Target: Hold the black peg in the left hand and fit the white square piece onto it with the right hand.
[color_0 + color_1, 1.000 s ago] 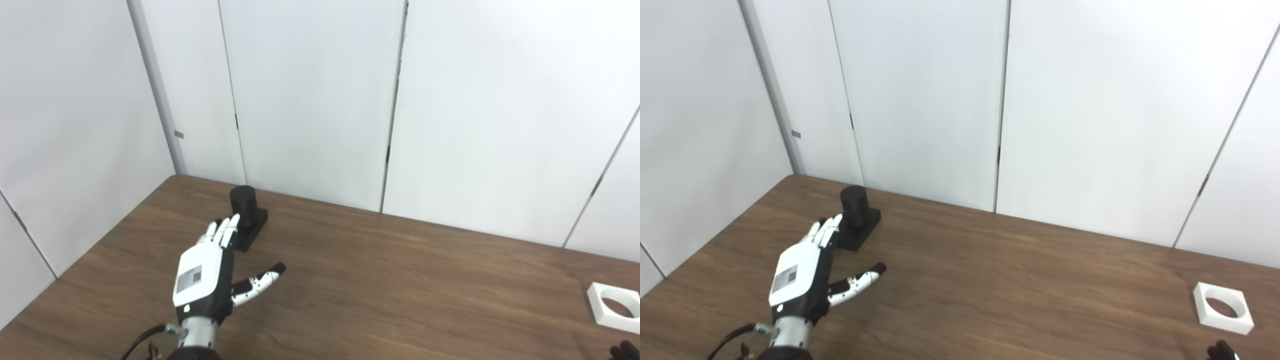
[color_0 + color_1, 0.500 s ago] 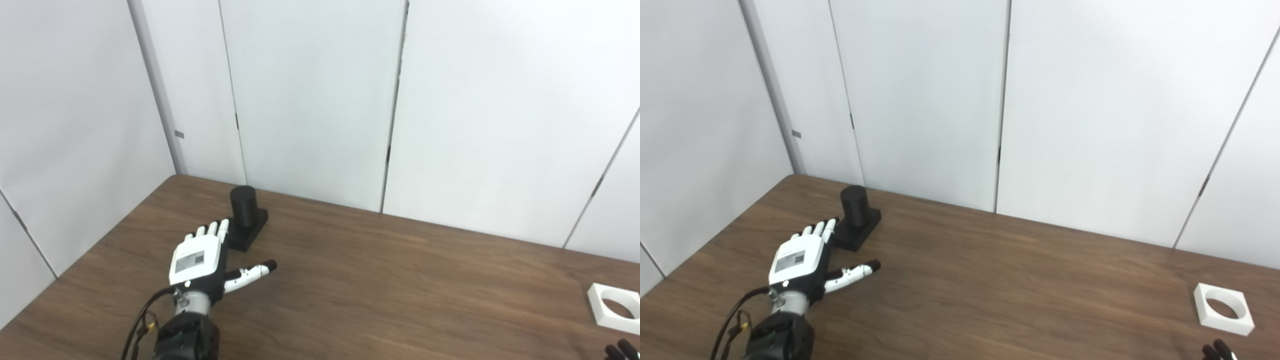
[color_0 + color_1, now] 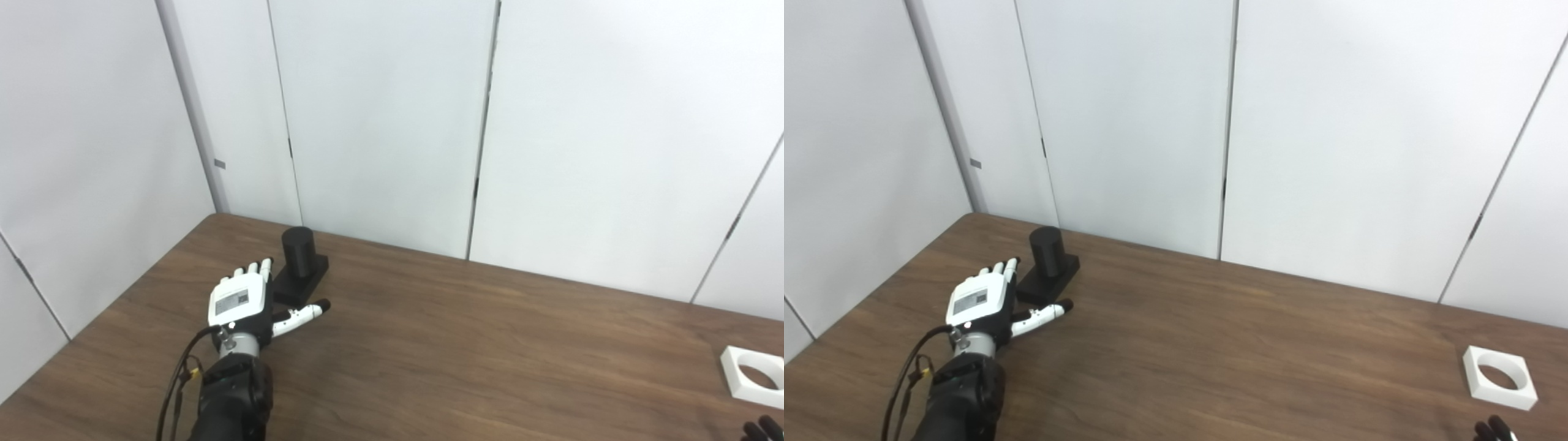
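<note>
The black peg (image 3: 298,248) is a round post on a square black base, standing at the table's far left. My left hand (image 3: 242,301) lies open just to the left of the base, fingers stretched along its side and the thumb (image 3: 303,312) spread out in front of it. Nothing is in its hold. The white square piece (image 3: 1498,377), with a round hole through it, lies flat at the far right of the table. Only dark fingertips of my right hand (image 3: 1493,429) show at the bottom right corner, a little nearer than the white piece.
The brown wooden table (image 3: 465,349) runs up to white wall panels (image 3: 380,122) at the back and left. A cable (image 3: 174,392) hangs along my left forearm.
My left hand has reached farther forward and lower, coming alongside the peg's base with the thumb closing in toward its front. The right fingertips have barely shifted.
</note>
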